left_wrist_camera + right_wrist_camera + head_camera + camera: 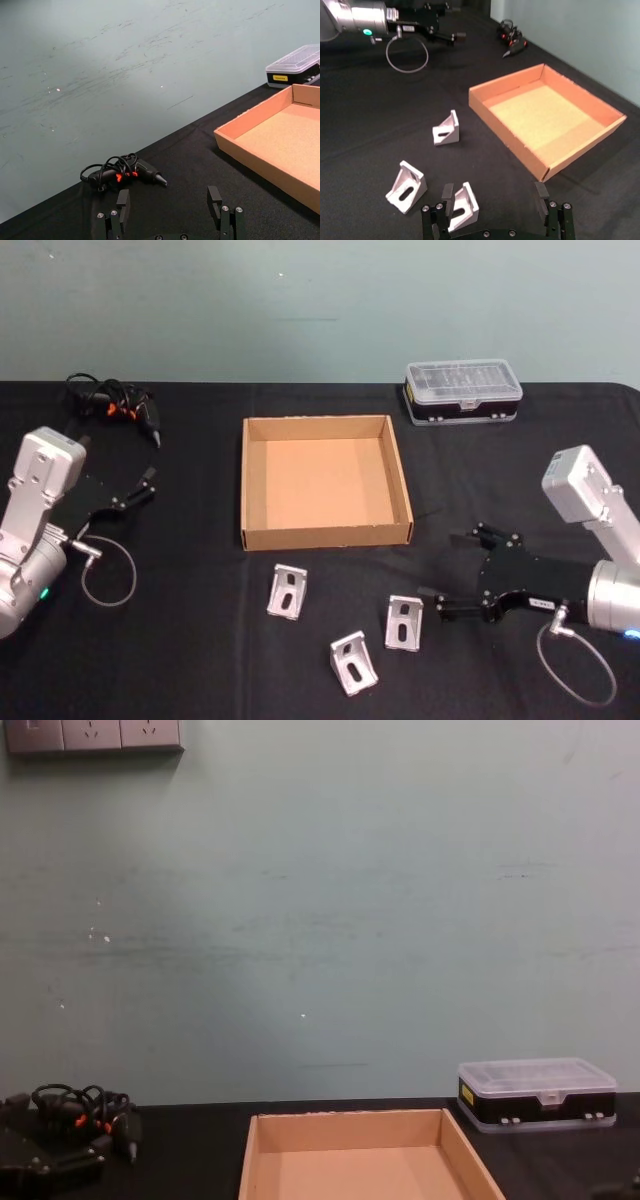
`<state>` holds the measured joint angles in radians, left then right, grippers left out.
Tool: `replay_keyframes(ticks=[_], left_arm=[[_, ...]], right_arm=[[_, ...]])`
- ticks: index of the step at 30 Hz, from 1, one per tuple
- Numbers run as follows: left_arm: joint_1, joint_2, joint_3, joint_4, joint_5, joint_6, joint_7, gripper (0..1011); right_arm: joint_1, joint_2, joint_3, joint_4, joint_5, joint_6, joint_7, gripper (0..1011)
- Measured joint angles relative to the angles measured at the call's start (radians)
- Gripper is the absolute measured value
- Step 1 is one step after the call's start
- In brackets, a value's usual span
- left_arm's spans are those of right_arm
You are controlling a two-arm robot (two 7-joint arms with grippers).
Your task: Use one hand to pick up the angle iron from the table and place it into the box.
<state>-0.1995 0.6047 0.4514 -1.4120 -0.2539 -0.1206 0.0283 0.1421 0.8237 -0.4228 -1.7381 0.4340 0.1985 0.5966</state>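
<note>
The right gripper, its fingers spread wide, hangs low over the black counter just beside the nearest angle iron, which stands in front of the cardboard box, while the left gripper, also spread, sits at the counter's left side.

The right gripper reaches low, fingers spread wide; the left gripper (parked at the side) looks parted too.
</note>
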Motion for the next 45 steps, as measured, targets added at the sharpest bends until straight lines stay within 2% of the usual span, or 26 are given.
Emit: replay_keyframes(ticks=[12,20,33,45], left_arm=[[0.000,0.000,0.000,0.000,0.000,0.000,0.000,1011],[0.000,0.000,0.000,0.000,0.000,0.000,0.000,1011],[0.000,0.000,0.000,0.000,0.000,0.000,0.000,1011],[0.000,0.000,0.000,0.000,0.000,0.000,0.000,1011]], right_arm=[[0.067,-0.049,-0.073,0.092,-0.007,0.040,0.060,1000],[0.096,-0.062,-0.116,0.124,-0.019,0.054,0.079,1000],[0.134,-0.081,-0.151,0.176,-0.037,0.050,0.093,1000],[0.143,-0.091,-0.162,0.202,-0.041,0.038,0.095,995]])
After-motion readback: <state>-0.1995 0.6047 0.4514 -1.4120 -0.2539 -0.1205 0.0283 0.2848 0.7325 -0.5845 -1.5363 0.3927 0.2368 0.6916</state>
